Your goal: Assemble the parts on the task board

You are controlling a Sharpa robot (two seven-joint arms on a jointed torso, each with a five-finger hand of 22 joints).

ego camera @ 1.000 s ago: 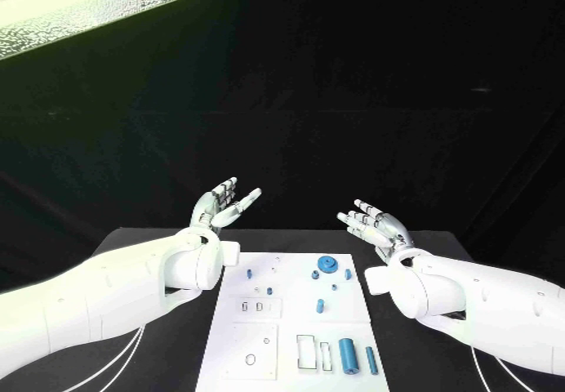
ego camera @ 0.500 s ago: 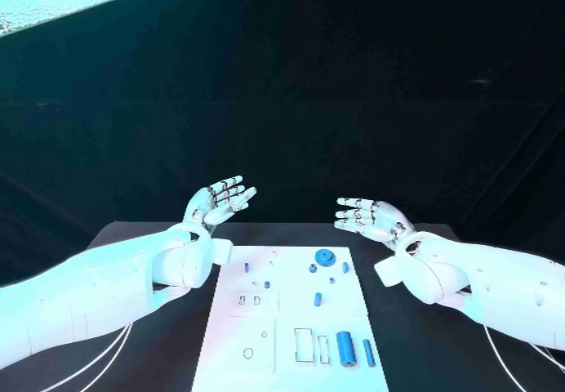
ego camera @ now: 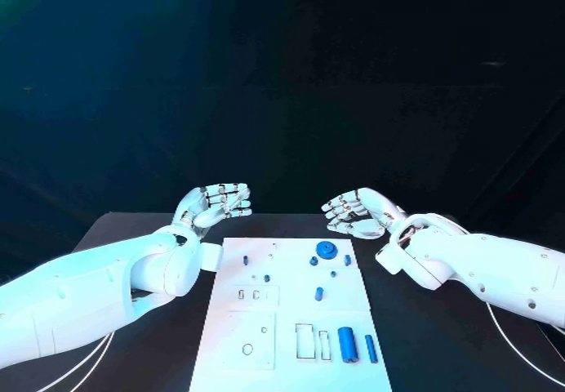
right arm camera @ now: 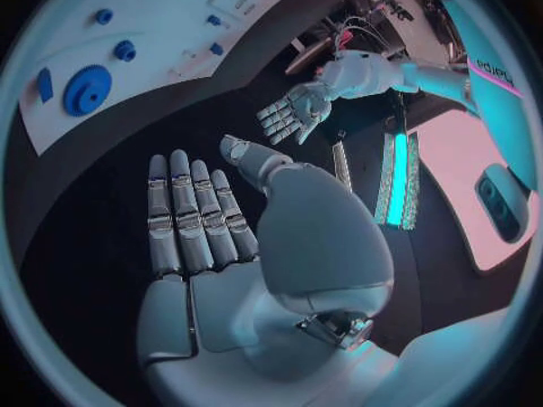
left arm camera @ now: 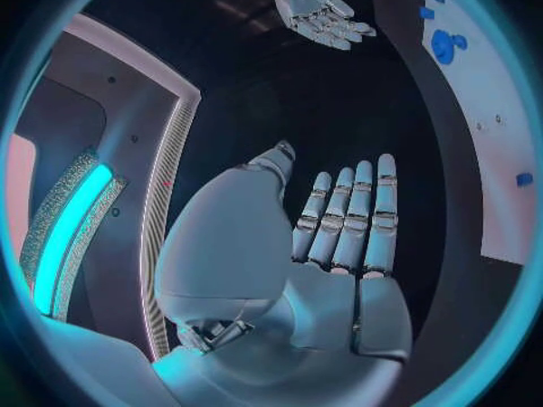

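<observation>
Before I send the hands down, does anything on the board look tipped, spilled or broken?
Nothing stands out. The task board lies flat with the blue parts on it, and the left hand and right hand hover empty beyond it.

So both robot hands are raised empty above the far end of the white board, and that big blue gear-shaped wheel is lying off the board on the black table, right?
Not quite. The round blue gear-shaped wheel lies on the white rectangular task board, near its far end, not on the black table; the head view shows it. The left robot hand and right robot hand are indeed raised and empty.
</observation>
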